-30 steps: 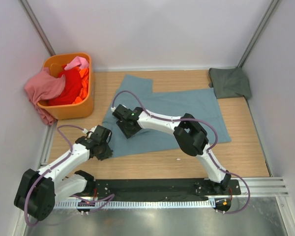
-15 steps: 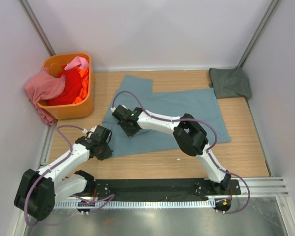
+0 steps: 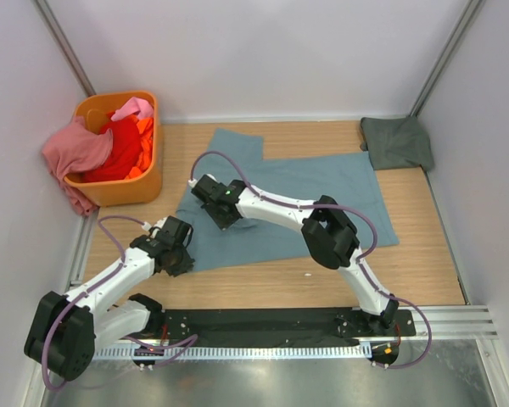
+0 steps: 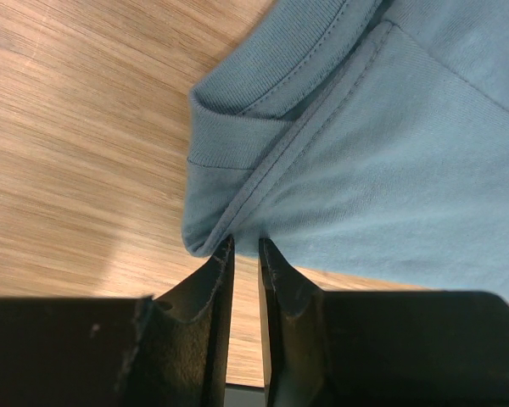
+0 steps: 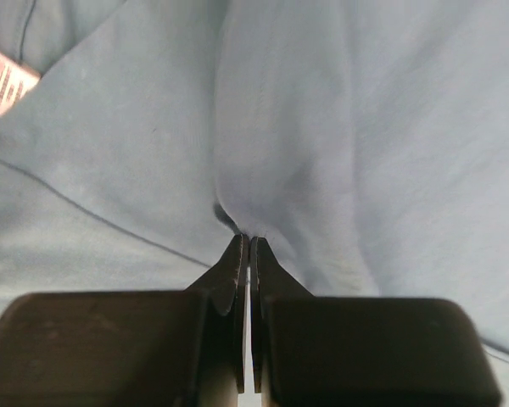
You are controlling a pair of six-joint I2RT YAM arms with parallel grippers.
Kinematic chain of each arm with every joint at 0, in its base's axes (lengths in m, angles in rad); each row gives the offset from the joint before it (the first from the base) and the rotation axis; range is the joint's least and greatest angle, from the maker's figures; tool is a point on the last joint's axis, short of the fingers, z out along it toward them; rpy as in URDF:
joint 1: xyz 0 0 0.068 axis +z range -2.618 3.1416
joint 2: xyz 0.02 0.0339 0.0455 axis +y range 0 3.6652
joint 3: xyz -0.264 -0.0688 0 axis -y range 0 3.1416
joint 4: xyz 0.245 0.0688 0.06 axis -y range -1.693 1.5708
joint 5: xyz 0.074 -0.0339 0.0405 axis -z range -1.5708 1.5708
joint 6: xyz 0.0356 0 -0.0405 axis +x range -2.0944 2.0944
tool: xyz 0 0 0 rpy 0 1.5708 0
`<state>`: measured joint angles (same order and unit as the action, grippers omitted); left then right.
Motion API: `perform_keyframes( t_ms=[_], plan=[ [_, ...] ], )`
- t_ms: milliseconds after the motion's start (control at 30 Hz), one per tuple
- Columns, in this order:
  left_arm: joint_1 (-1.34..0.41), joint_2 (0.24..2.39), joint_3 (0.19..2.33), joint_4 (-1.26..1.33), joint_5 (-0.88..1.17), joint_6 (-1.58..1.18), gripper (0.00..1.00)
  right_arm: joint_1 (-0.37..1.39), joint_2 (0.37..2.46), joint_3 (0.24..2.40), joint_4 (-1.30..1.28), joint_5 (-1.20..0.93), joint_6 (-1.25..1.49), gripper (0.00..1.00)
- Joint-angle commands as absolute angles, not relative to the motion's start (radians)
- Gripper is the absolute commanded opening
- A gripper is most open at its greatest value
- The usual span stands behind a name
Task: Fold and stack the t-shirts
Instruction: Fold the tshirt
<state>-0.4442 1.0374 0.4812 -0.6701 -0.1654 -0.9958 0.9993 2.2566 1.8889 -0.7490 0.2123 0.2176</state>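
**Claws both closed on the blue-teal t-shirt**

Basket (image 3: 147, 188) of orange plastic stands at the far left corner of the worktop (image 3: 322, 275). A pink t-shirt (image 3: 72, 153) hangs over its left rim. A red t-shirt (image 3: 119, 148) and an orange t-shirt (image 3: 144, 136) lie inside it.

Near the basket, on its right, is the left claw (image 4: 244, 246). Its jaws stand almost together, with only a thin slit between them. They pinch the near left corner of the blue-teal t-shirt (image 3: 322, 195), where the hem folds over and a seam runs down to the tips. This corner is lifted a little from the wood (a shadow lies under it).

The blue-teal t-shirt is spread flat over the middle of the worktop. One part reaches toward the back wall on the left side.

The right arm reaches across the shirt to its left part. The right claw (image 5: 249, 242) is fully closed there. The cloth gathers into a small pucker just at its tips, so the claw has a pinch of the top layer. A white label (image 5: 4, 80) shows on the shirt to the left of the claw in the right wrist view.

At the far right corner lies the dark grey-green t-shirt (image 3: 397, 142), as a small folded pile. Its near left edge touches the far right corner of the blue-teal one.
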Motion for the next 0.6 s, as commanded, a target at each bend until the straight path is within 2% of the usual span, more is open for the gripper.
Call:
perform_keyframes(
  t_ms=[0,467,500,567],
  plan=[
    [-0.448,1.023,0.479,-0.678,-0.201,-1.011,0.18,0.951,2.215,1.960,-0.773,0.271,0.173,0.01],
    [-0.448,1.043,0.485,-0.678,-0.198,-1.009,0.18,0.781,2.247,2.023,-0.747,0.255,0.107,0.01],
    [-0.448,1.045,0.486,-0.678,-0.196,-1.006,0.17,0.775,2.247,2.025,-0.742,0.249,0.101,0.02],
    [-0.448,1.052,0.486,-0.677,-0.195,-1.008,0.17,0.761,2.263,2.025,-0.724,0.235,0.091,0.10]
  ],
)
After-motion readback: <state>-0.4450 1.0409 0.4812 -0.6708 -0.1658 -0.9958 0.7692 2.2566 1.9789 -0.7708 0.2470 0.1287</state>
